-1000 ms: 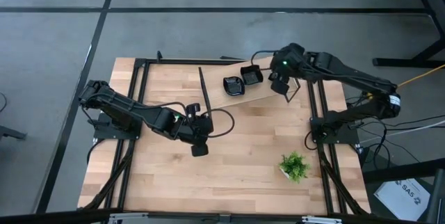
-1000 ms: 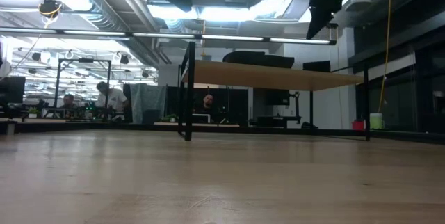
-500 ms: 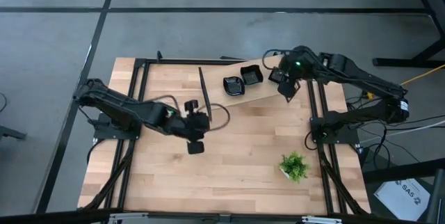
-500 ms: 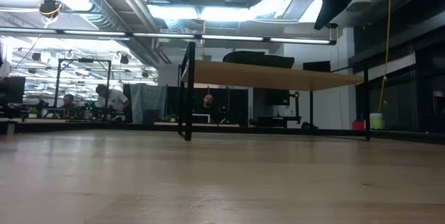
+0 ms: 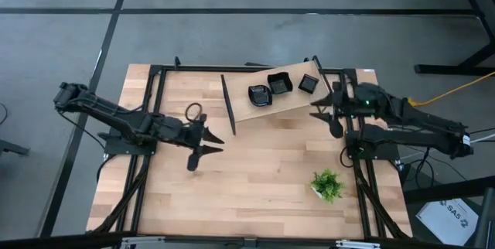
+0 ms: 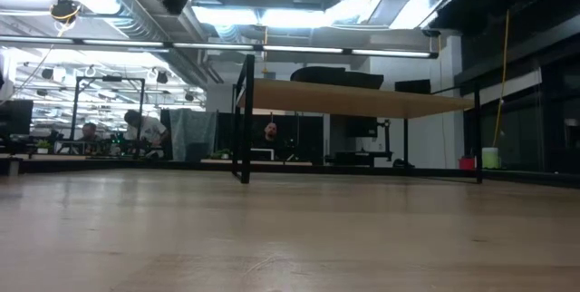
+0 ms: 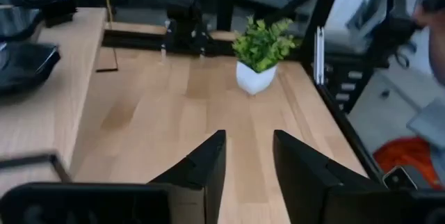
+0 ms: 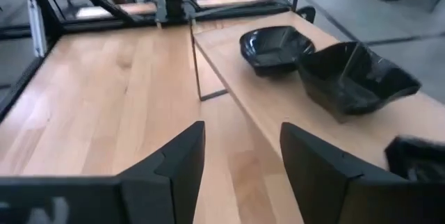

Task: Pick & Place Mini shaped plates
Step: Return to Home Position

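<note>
High view: we see both arms drawn back since a second ago; left pincer (image 7: 247, 147) and right pincer (image 8: 240, 137) are spread, empty. At five o'clock on the wooden worktop (image 5: 255, 175) stands a small green potted plant (image 5: 327, 185). Our glossy black mini shaped plates (image 5: 259, 94) rest on the raised wooden shelf (image 5: 292, 99), ten o'clock of the right pincer.

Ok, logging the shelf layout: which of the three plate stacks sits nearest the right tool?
The small square stack at the shelf's right end; the other two sit farther left, away from the right tool.
</note>
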